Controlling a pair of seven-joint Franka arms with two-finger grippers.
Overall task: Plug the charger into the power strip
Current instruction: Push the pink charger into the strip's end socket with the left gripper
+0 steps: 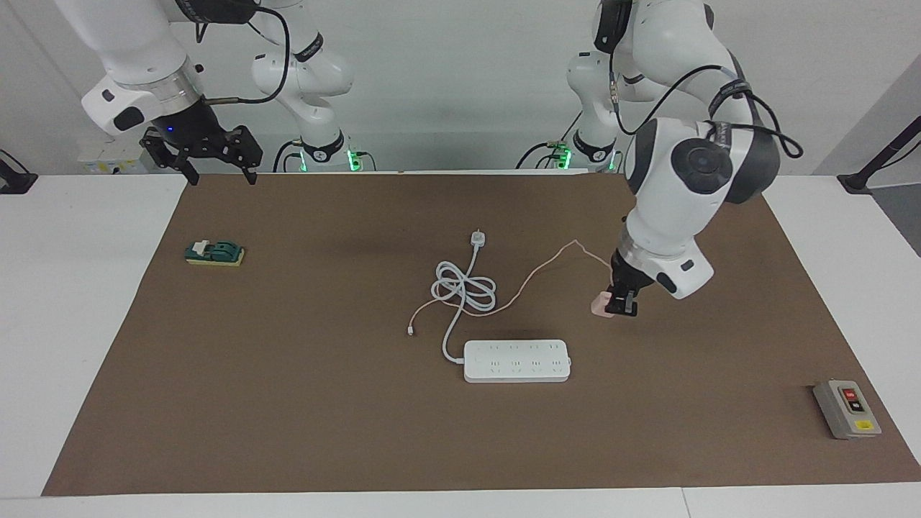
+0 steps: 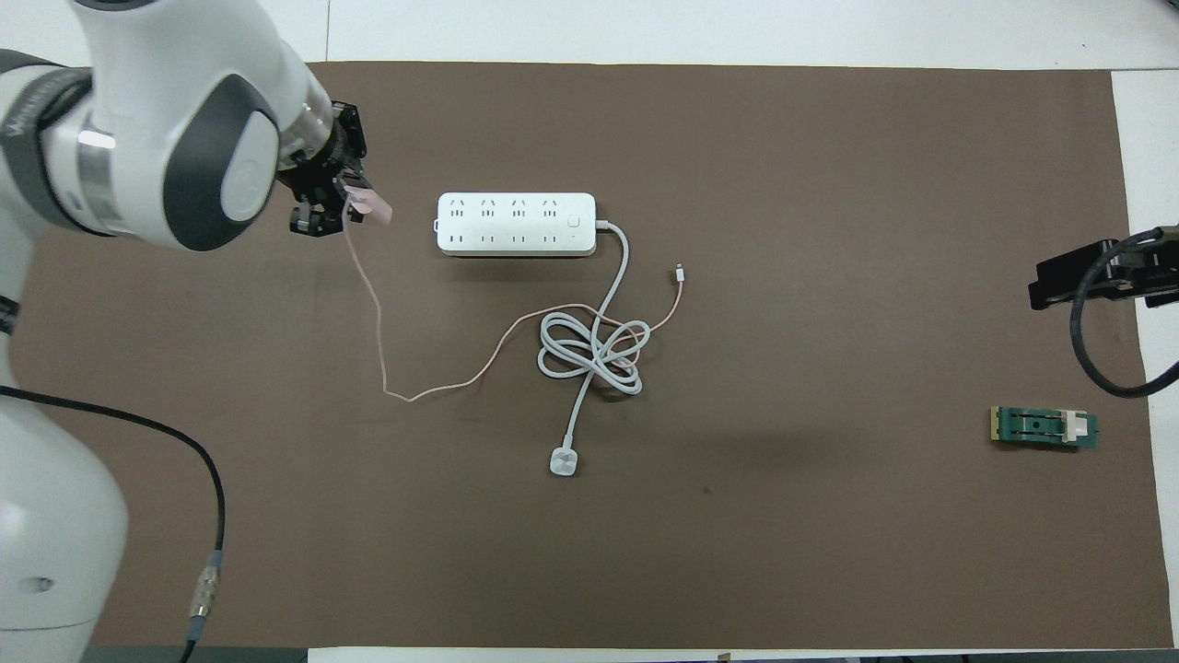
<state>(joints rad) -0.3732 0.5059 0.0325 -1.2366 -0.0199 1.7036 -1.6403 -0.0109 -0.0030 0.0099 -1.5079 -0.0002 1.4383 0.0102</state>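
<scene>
The right pincer [image 1: 216, 170], fingers spread, waits over the table's [image 1: 288, 417] edge. The power strip [image 1: 516, 360] lies mid-table. Well above the table beside it, the left pincer [image 1: 620, 306] grips the pink charger [image 1: 599, 306].

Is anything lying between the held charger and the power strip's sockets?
Nothing visible does. The left gripper, shut on the charger, is up over bare mat off the power strip's end toward the left arm. Its thin pink cable trails back toward the robots, off that path. The right gripper waits open, away at its own end.
</scene>
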